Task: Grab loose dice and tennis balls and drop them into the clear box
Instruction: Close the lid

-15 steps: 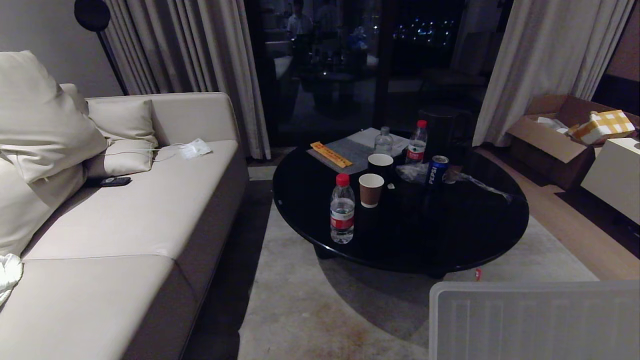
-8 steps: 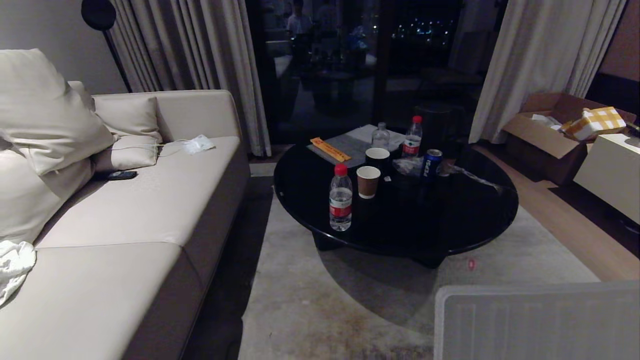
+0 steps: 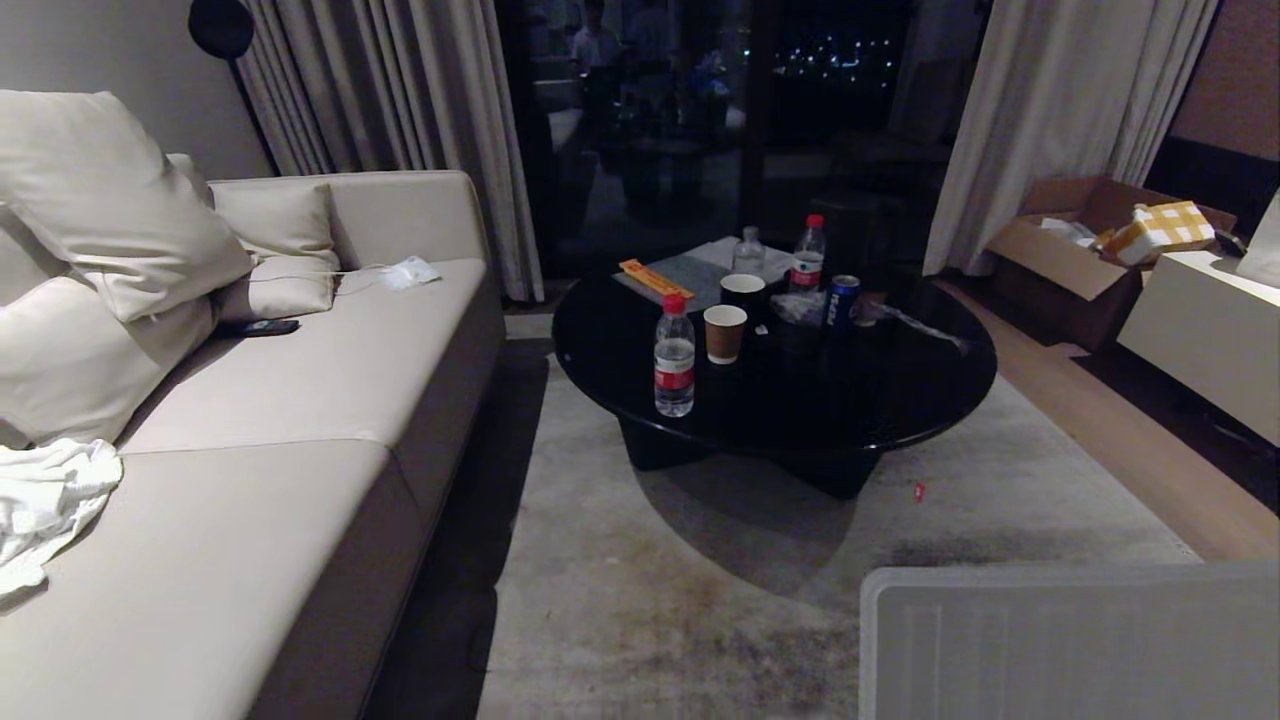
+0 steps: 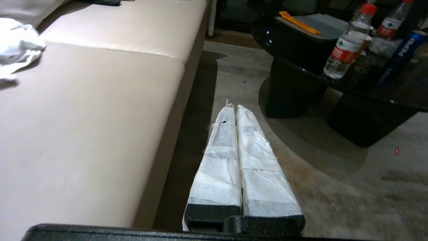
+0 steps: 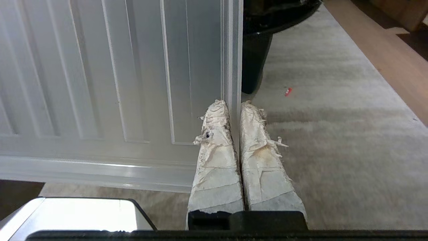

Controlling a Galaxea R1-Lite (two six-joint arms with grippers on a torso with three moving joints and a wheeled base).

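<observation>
Fingers of the right gripper (image 5: 234,105) pressed together (holding the rim) at the edge of the clear box (image 5: 113,83) lid; left gripper (image 4: 233,108) likewise closed, empty, over the rug (image 4: 334,187).

Sofa (image 3: 300,420) along the left; cushions (image 3: 120,200) stacked at its far end, a crumpled cloth (image 3: 50,495) on the near seat. Round table (image 3: 900,400) stands to the right of the sofa, on the rug (image 3: 650,600). On the table — a water bottle (image 3: 674,355) nearest the sofa side, a paper cup (image 3: 724,333) just beside it, a can (image 3: 843,300) and two more bottles (image 3: 808,254) further back. Cardboard carton (image 3: 1060,260) at far right, behind a low cabinet (image 3: 1200,340). The clear box (image 3: 1070,640) lies nearest, at lower right, before the table. A small scrap (image 3: 918,491) lies on the rug between the two.
</observation>
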